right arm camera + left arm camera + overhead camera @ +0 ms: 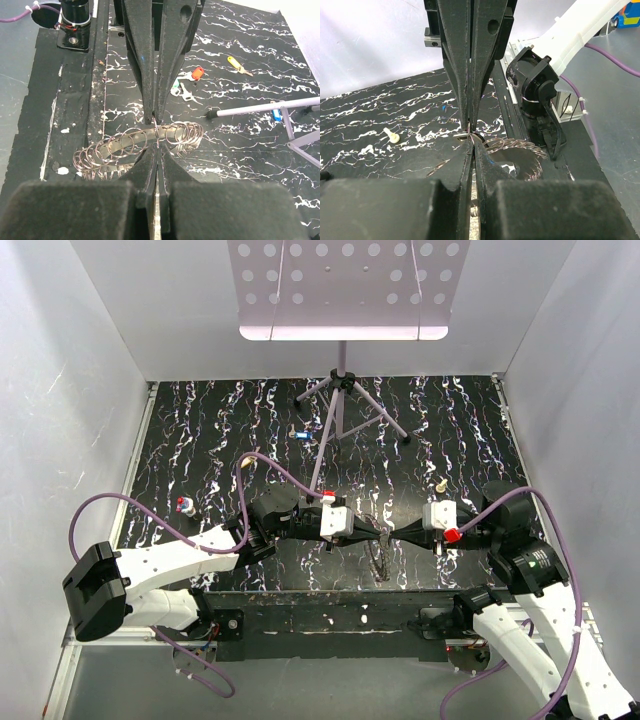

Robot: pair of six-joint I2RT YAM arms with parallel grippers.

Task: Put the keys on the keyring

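At the table's point(200, 430) near centre, the left gripper point(472, 147) and right gripper point(156, 150) meet, jaws clamped on the keyring point(125, 145). It bears no key; the keys point(197, 73) lie scattered.

A black, white-veined tabletop point(210, 440) carries a pale purple tripod stand point(341, 400) at its far middle, under a perforated white panel point(345, 285); white walls point(70, 380) surround.
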